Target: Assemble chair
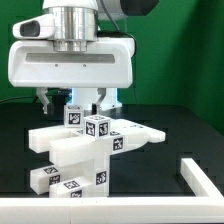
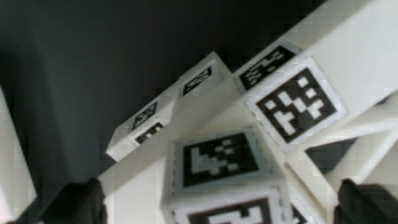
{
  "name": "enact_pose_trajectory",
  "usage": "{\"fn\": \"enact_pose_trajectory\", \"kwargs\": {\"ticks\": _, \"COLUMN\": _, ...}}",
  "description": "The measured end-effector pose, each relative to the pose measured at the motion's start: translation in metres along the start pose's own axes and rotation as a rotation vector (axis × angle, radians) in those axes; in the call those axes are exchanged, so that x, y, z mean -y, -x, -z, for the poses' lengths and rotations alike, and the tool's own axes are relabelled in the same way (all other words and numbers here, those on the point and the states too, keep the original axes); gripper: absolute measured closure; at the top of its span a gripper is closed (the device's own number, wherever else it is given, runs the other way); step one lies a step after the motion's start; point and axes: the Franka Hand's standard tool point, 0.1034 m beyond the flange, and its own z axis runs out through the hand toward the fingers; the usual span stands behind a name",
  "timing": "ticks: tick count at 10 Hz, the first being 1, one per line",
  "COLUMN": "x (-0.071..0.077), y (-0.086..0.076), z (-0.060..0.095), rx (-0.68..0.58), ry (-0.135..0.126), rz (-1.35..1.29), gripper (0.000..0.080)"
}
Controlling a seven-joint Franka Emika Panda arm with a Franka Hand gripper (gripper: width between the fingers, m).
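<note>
The chair (image 1: 85, 150) stood partly built near the middle of the dark surface (image 1: 185, 125), directly under the arm. It was a cluster of white blocky pieces: a flat panel spreading toward the exterior view's right, upright blocks below it, and small tagged cubes on top. The white L-shaped border rail (image 1: 200, 178) lay well apart from it, at the exterior view's lower right.

The end effector (image 1: 83, 100) hung just above the topmost tagged block (image 1: 74, 114), its jaws spread wide with one finger (image 1: 104, 99) on either side and the block between them. In the wrist view the two dark fingertips (image 2: 68, 200) framed the tagged block (image 2: 231, 170) without touching it, as far as could be told.

The pieces looked like rigid moulded plastic, so they would probably hold their shape under a firm squeeze and not dent or bend. They seemed light (hollow or printed, most likely), which meant the stack could easily be nudged or tipped by a sideways brush. The smooth white faces looked somewhat slippery, and the printed tags offered no extra grip.

The best hold appeared to be across two flat, parallel sides of an upright block, squarely and low enough that the pads met full faces rather than edges. Gripping the broad panel by its thin rim seemed riskier, since it might twist out.
</note>
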Motion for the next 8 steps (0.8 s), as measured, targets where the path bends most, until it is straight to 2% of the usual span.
{"fn": "enact_pose_trajectory", "kwargs": {"ticks": 1, "x": 0.0, "y": 0.0002, "z": -0.0003, "rx": 0.0, "ry": 0.0, "rz": -0.029, "gripper": 0.015}}
{"fn": "enact_pose_trajectory", "kwargs": {"ticks": 3, "x": 0.0, "y": 0.0003, "z": -0.0005, "rx": 0.001, "ry": 0.0, "rz": -0.072, "gripper": 0.0411}}
{"fn": "enact_pose_trajectory", "kwargs": {"ticks": 4, "x": 0.0, "y": 0.0003, "z": -0.0005, "rx": 0.001, "ry": 0.0, "rz": -0.139, "gripper": 0.0516}}
{"fn": "enact_pose_trajectory", "kwargs": {"ticks": 6, "x": 0.0003, "y": 0.0003, "z": -0.0008, "rx": 0.001, "ry": 0.0, "rz": -0.331, "gripper": 0.0515}}
{"fn": "enact_pose_trajectory", "kwargs": {"ticks": 8, "x": 0.005, "y": -0.0018, "z": -0.0012, "rx": -0.008, "ry": 0.003, "rz": -0.692, "gripper": 0.0515}}
